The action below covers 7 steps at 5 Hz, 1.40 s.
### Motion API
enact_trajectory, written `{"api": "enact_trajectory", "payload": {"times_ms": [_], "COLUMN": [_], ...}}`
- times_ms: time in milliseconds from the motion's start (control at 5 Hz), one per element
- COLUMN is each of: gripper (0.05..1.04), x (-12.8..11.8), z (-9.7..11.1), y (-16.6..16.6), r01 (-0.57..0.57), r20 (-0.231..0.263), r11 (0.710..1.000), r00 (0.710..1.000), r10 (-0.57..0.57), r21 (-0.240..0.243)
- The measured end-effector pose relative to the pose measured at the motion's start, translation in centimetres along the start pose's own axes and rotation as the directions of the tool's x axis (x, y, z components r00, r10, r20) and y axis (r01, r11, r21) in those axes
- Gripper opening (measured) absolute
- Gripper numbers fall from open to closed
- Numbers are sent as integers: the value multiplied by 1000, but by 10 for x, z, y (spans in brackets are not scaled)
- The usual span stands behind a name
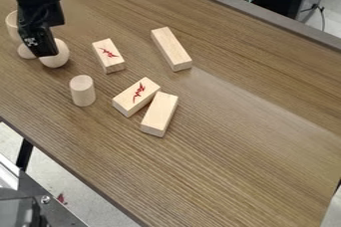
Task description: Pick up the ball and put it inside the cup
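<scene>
The black gripper hangs at the upper left, low over the work surface, its lower end overlapping a pale wooden ball in the view. Whether it holds the ball cannot be made out. Behind it and to its left a pale rounded wooden piece, possibly the cup, is partly hidden by the arm. A second pale round piece shows just left of the ball.
A wooden cylinder stands upright below the ball. Several wooden blocks lie to the right: one near the gripper, a longer one farther right, and two close together. The brown table extends rightward.
</scene>
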<state>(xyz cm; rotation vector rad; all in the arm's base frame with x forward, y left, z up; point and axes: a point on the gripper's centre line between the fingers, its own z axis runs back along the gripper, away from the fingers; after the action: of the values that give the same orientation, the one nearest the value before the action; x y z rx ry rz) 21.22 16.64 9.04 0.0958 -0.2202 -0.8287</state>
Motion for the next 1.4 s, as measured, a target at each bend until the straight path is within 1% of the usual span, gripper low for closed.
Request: {"api": "enact_trajectory", "payload": {"times_ms": [200,400,600,800,1000,1200,1400], "gripper": [998,998,998,998,998,944,780], "x": [-1,-8,-13,-16,-15,-15,-18], "z": [-6,-16,-27,-33,-37,-48,-58], "y": [17,30,29,17,8,8,20], "r01": [-15,-21,-21,-7,-4,-8,-51], "r20": [19,-8,-31,-64,-68,-78,-65], "r11": [1000,1000,999,997,995,993,991], "r00": [1000,1000,999,998,998,997,997], "r10": [15,21,19,1,-3,-2,43], "r21": [0,-12,-47,-81,-103,-119,-121]}}
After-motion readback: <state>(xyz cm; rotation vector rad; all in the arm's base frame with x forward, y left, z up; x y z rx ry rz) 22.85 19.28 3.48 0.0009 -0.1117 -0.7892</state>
